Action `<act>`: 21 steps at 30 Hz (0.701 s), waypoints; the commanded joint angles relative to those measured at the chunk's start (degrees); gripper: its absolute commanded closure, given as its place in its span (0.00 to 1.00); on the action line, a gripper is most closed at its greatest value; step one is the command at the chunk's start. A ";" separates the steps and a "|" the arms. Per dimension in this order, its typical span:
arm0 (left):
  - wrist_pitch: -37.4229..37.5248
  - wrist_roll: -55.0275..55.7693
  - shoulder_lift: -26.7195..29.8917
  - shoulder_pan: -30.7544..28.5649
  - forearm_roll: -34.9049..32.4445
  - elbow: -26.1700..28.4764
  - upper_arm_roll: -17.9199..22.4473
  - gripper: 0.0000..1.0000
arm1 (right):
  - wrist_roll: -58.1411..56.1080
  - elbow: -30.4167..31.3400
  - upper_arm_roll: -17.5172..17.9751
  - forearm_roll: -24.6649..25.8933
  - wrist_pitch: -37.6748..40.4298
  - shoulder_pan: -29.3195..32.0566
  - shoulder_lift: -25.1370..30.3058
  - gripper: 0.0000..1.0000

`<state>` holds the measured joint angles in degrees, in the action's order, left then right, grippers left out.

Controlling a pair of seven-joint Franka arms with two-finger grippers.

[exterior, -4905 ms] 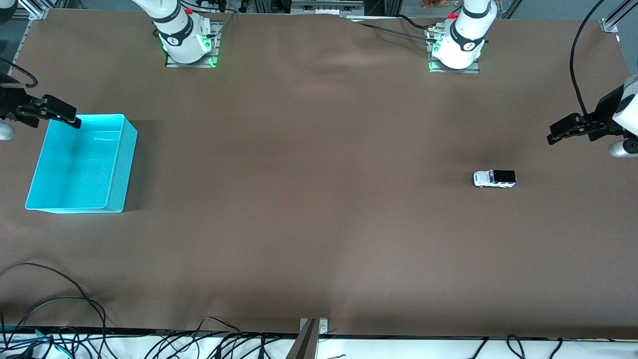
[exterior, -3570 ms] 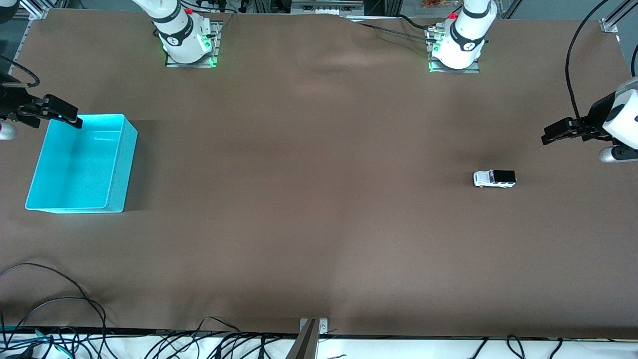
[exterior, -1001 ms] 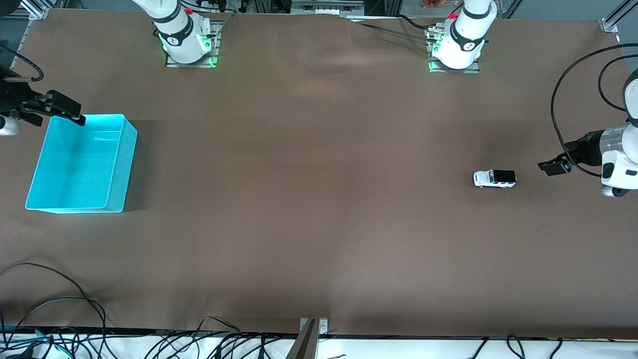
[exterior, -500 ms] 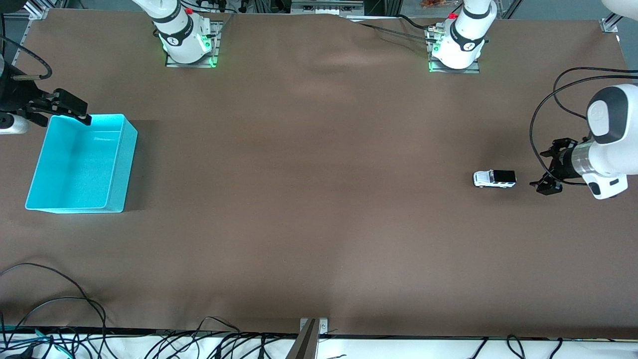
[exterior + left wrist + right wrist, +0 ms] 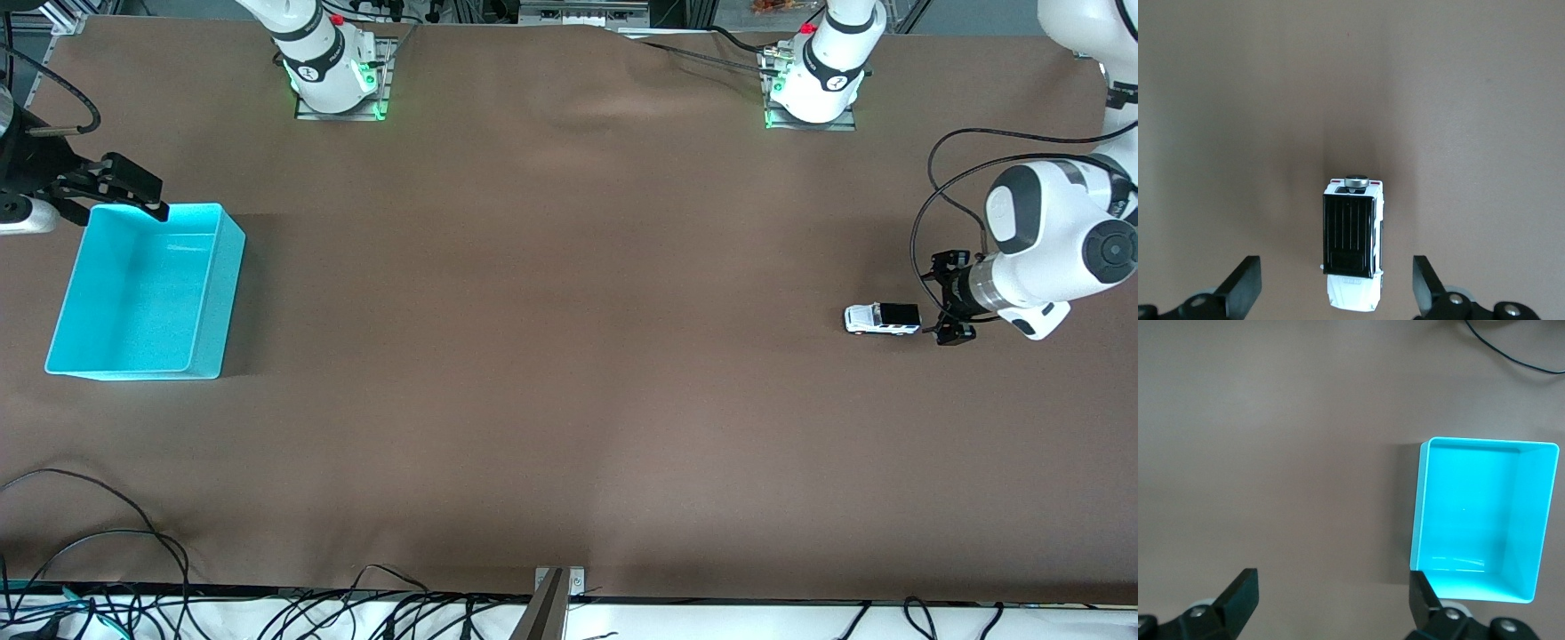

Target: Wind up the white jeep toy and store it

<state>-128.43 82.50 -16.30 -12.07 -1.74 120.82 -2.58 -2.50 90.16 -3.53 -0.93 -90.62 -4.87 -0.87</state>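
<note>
I'm lining up the left gripper (image 5: 948,298), fingers apart, just beside the white jeep toy (image 5: 882,319), lying lengthwise toward it on the worktop (image 5: 569,373); right gripper (image 5: 133,188), also apart, is waiting over the bin (image 5: 213,293).

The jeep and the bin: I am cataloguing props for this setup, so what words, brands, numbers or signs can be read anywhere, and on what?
No text can be read.
White jeep toy: small marks at one end, too blurred to read.
Turquoise bin: glare and reflections on the inner floor; can't tell whether there is any lettering there.
Arm bases: round dark badges, not legible.
</note>
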 commanded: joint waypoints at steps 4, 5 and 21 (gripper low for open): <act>-8.59 3.02 0.40 0.03 -1.33 5.92 -0.41 0.00 | 0.39 -0.78 -0.16 0.05 0.88 0.03 0.25 0.00; -9.20 3.02 -0.13 0.12 -1.33 5.92 -0.41 0.00 | 0.39 -0.78 -0.16 0.05 0.88 0.03 0.25 0.00; -14.84 2.93 -4.27 -0.06 -1.33 6.10 -0.41 0.13 | 0.39 -0.69 -0.51 0.05 0.88 0.03 0.25 0.00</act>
<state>-141.98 84.14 -19.91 -11.93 -1.75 126.97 -2.81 -2.50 90.16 -3.84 -0.93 -90.61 -4.77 -0.87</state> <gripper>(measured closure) 0.053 0.000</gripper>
